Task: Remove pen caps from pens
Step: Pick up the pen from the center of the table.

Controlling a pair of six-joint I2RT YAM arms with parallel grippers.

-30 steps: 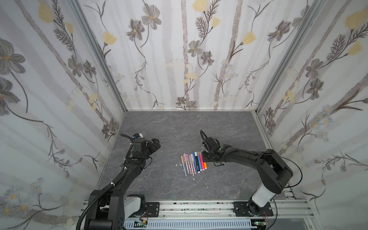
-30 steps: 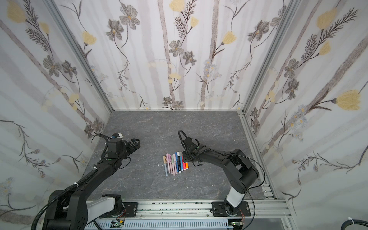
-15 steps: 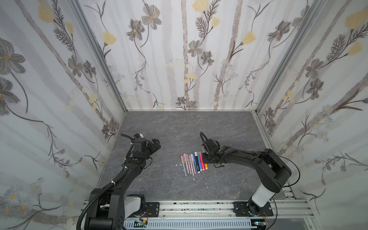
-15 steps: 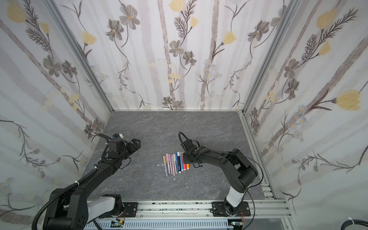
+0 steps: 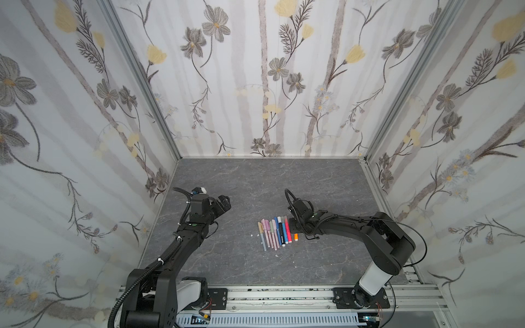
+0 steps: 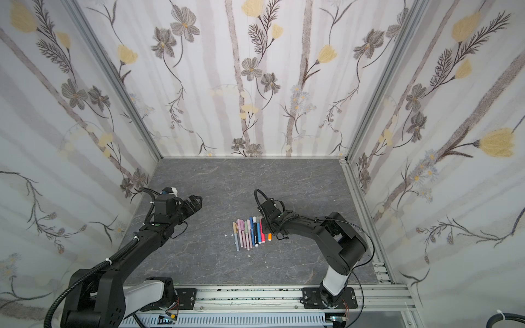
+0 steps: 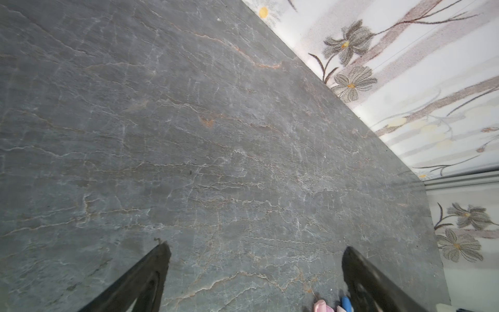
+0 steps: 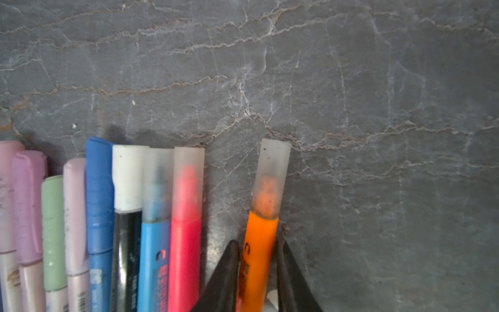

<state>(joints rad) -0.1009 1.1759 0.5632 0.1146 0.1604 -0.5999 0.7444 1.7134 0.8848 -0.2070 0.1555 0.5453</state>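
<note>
Lying between jaws of right claw (image 8: 257,241), orange pen (image 8: 260,237), cap (image 8: 272,175) on.

The orange pen (image 8: 261,232) runs back between the fingers of the right gripper (image 8: 258,243) and off the wrist picture's edge; whether they press its barrel cannot be told. The other pens (image 8: 127,237) beside it are cut off likewise, their print blurred. In both top views the arm hides those fingers. By one finger of the left gripper (image 7: 255,247), only the ends of a pink cap (image 7: 320,305) and a blue cap (image 7: 346,302) show.
</note>
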